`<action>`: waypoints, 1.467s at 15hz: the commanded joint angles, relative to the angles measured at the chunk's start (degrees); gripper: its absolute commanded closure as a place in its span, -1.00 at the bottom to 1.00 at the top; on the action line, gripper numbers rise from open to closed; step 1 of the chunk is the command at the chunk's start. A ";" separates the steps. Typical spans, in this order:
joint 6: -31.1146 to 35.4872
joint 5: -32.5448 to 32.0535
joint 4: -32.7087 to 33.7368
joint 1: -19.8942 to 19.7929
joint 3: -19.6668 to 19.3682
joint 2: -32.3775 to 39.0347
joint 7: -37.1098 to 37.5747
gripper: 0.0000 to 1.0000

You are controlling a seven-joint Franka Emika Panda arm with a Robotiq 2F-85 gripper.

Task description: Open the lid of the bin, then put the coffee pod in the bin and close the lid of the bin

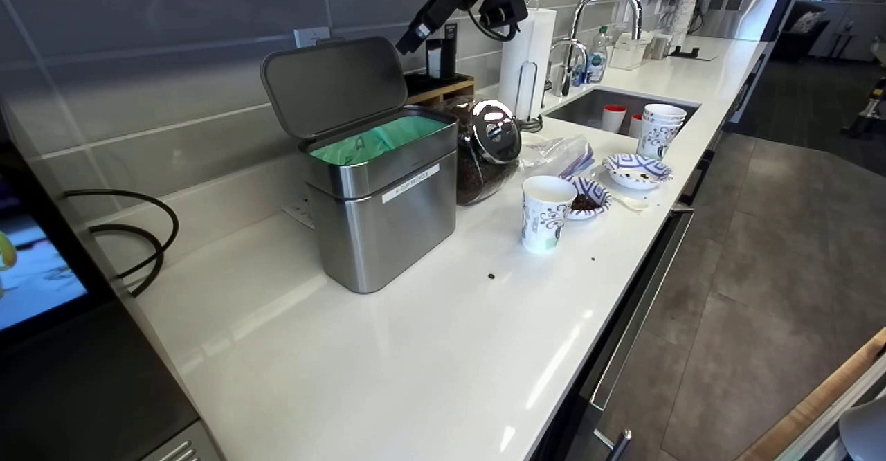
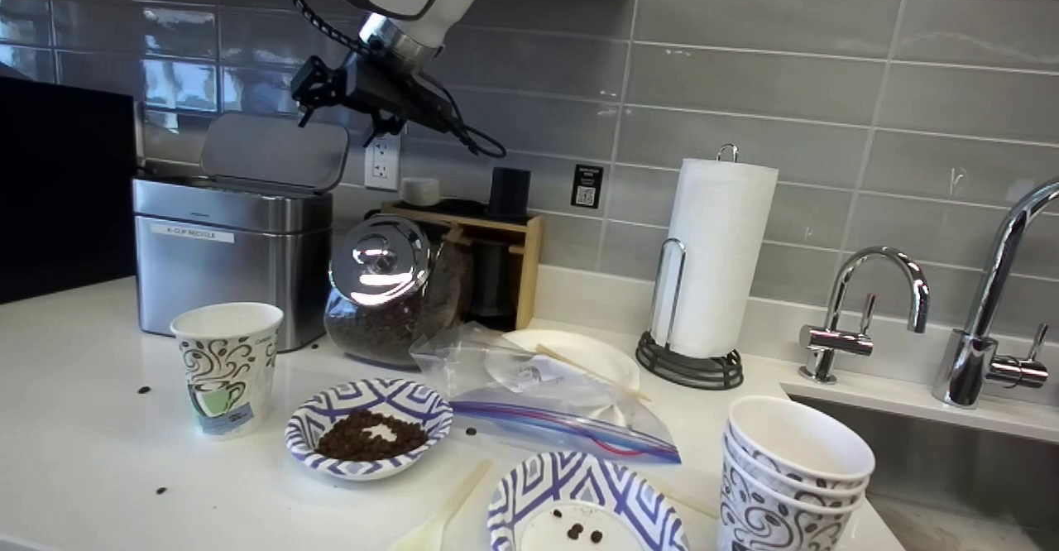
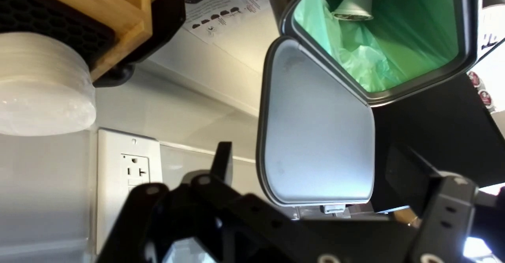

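The flat dark-grey metal lid w/ rounded corners (image 1: 339,87) stands open at 11 o'clock from the boxy brushed-steel bin (image 1: 387,229) in an exterior view, hinged at the back edge. Looks thin, stiff, light on its hinge & slick-faced, so no flat pinch from me: I'd take it at the free edge, by the small pale tab (image 3: 334,208), or hook behind that edge & push, easing off b/c it may drop fast.

In the wrist view the opening is at 1 o'clock from the lid, w/ a thin green plastic liner (image 3: 410,53), soft & apt to snag. A pale tapered capsule (image 3: 354,0) is in there, at 11 o'clock in the opening; prob. a coffee pod, poss. the one for this job, can't confirm. I spot none on the glossy white countertop (image 1: 346,371). If I had to lift it: v. light, thin-walled, crushable, so a gentle hold on its sides just under the rim.

My jaws are wide apart, holding nothing, at 12 to 1 o'clock from the bin in both exterior views; can't tell if they touch the lid. IMO closing is next.

Further out: clear round jar w/ a shiny chrome cap (image 1: 479,156) just beside the bin at 2 o'clock, white paper cup w/ a dark swirl print (image 1: 543,215) at 3.
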 commanded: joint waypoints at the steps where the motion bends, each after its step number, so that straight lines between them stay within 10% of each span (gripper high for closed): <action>1: -1.60 -0.18 5.59 -0.66 1.75 4.38 -0.57 -1.00; 22: -20.18 -4.58 14.75 -0.88 2.05 8.38 11.70 -1.00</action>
